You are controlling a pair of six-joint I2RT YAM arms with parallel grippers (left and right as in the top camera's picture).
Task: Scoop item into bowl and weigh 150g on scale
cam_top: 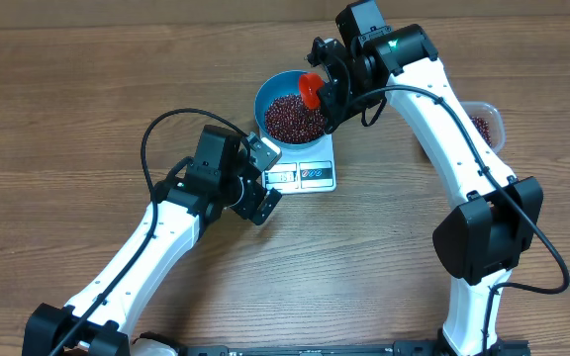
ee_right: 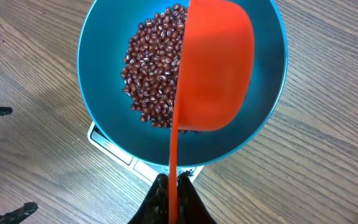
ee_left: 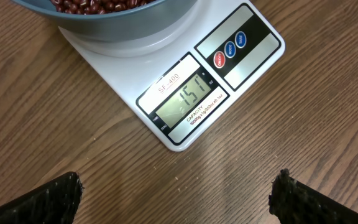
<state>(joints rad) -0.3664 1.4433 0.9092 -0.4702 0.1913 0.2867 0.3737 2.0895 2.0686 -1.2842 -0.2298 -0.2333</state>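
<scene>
The blue bowl (cam_top: pixel 265 99) (ee_right: pixel 98 93) stands on the white scale (cam_top: pixel 305 174) (ee_left: pixel 185 93) and holds a heap of dark red-brown beans (cam_top: pixel 293 117) (ee_right: pixel 151 68). The scale's display reads 151 in the left wrist view. My right gripper (ee_right: pixel 173 182) (cam_top: pixel 332 91) is shut on the thin handle of an orange scoop (ee_right: pixel 216 68) (cam_top: pixel 310 89), which hangs tipped on its side over the bowl. My left gripper (ee_left: pixel 179 190) (cam_top: pixel 261 180) stands wide open just in front of the scale's display edge, nothing between its fingers (ee_left: pixel 48 199).
A clear plastic tub (cam_top: pixel 485 125) with more beans sits at the right, partly hidden behind the right arm. Bare wooden tabletop (cam_top: pixel 87 89) surrounds the scale.
</scene>
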